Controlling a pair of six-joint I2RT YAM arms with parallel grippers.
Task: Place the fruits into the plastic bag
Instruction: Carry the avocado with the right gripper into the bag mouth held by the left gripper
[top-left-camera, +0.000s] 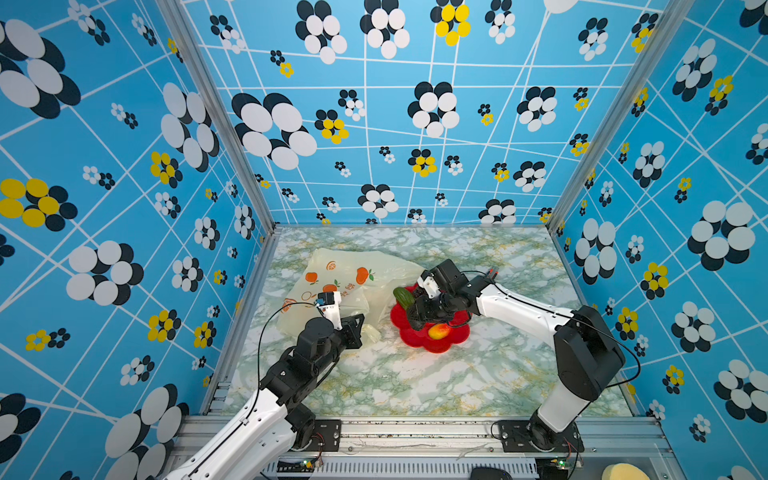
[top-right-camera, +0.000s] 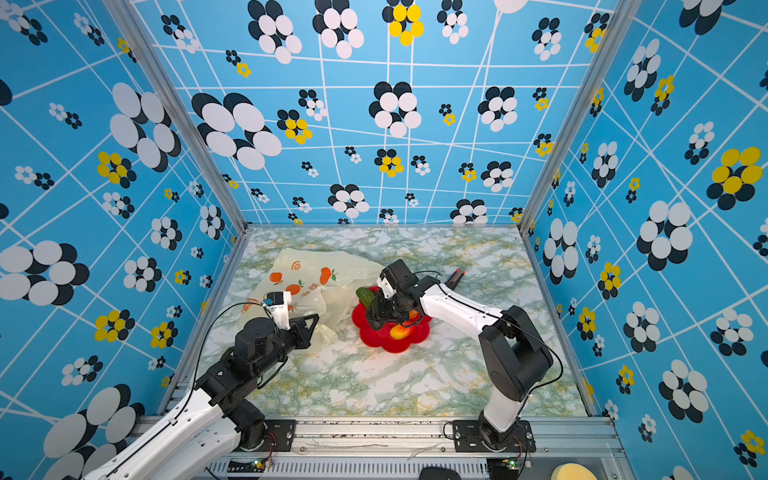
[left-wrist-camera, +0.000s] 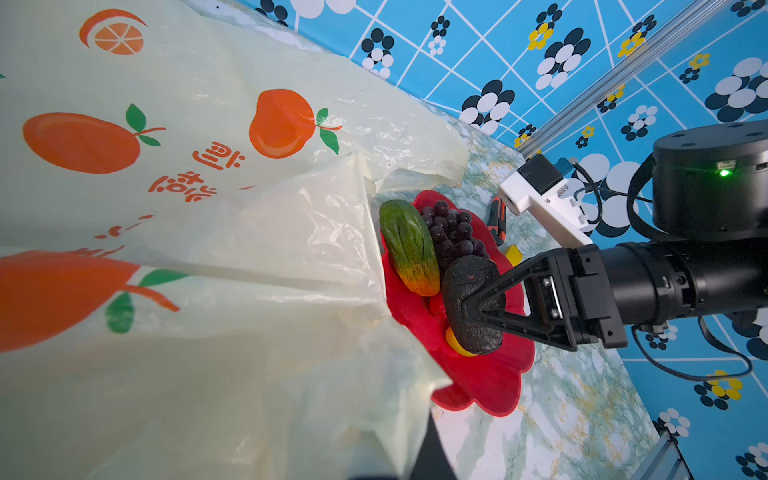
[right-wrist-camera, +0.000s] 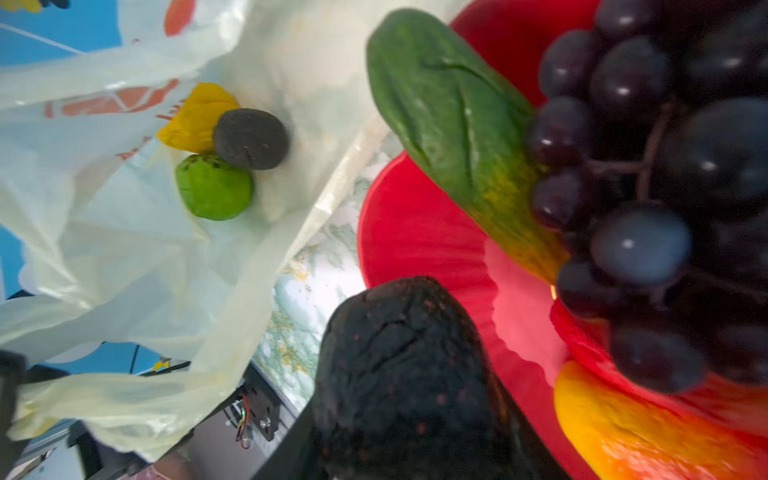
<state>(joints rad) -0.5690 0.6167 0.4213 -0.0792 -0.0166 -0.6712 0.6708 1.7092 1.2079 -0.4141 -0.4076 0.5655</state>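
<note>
Green-marbled bench (top-left-camera: 415, 386): crinkly cream plastic bag (top-left-camera: 332, 270) (orange fruit prints) pinched by left claw (top-left-camera: 362, 331); right claw (left-wrist-camera: 471, 309) clamps wrinkled black oval fruit (left-wrist-camera: 465, 274) above red plate (left-wrist-camera: 490, 386).

One plastic bag (left-wrist-camera: 208, 232) lies on the counter (top-left-camera: 415, 382) with three fruits inside: one yellow piece (right-wrist-camera: 195, 116), one dark round piece (right-wrist-camera: 250, 139) and one green piece (right-wrist-camera: 214, 187). At the one red flower-shaped plate (left-wrist-camera: 490, 382), four more can be told: one grape bunch (left-wrist-camera: 453, 228), one long green fruit (left-wrist-camera: 409, 245), one dark wrinkled oval piece (left-wrist-camera: 465, 274) and one orange-yellow fruit (top-left-camera: 438, 331). There is one orange-black cutter (left-wrist-camera: 498, 220).
</note>
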